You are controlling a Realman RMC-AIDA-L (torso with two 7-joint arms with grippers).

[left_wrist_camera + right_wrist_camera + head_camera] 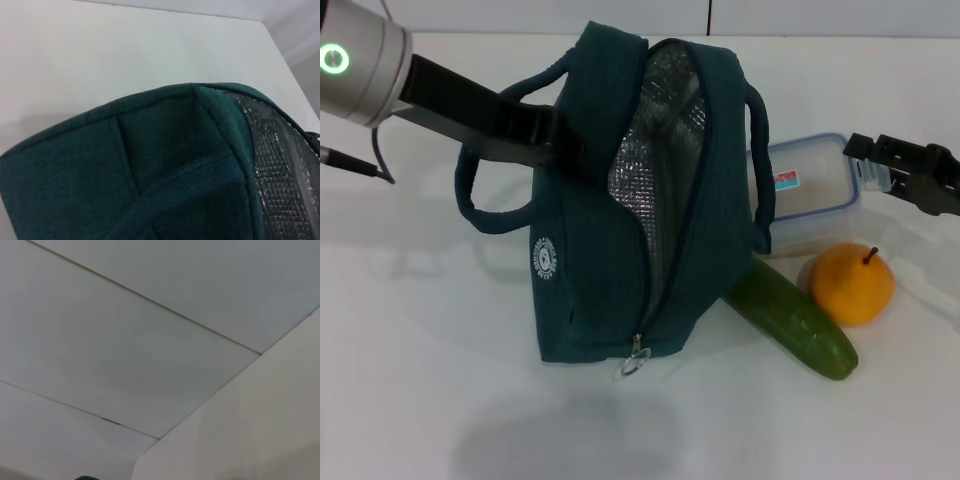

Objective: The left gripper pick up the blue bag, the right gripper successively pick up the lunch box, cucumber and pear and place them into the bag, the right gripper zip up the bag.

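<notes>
The blue bag (pixel 590 270) hangs tilted at the centre of the head view. Its zipper is open on silver lining (pixel 660 150), and its shadow lies on the table below. My left gripper (pixel 575 150) is shut on the bag's upper side by a handle. The left wrist view shows the bag's teal fabric (pixel 150 165). The clear lunch box (pixel 810 195) lies behind the bag on the right. My right gripper (pixel 860 165) stands open just over its right end. The pear (pixel 852 285) and the cucumber (pixel 790 318) lie in front of the box.
The ring zipper pull (pixel 635 362) hangs at the bag's near end. The white table (pixel 430 380) stretches to the left and front. The right wrist view shows pale wall panels (pixel 150 340) and the white table.
</notes>
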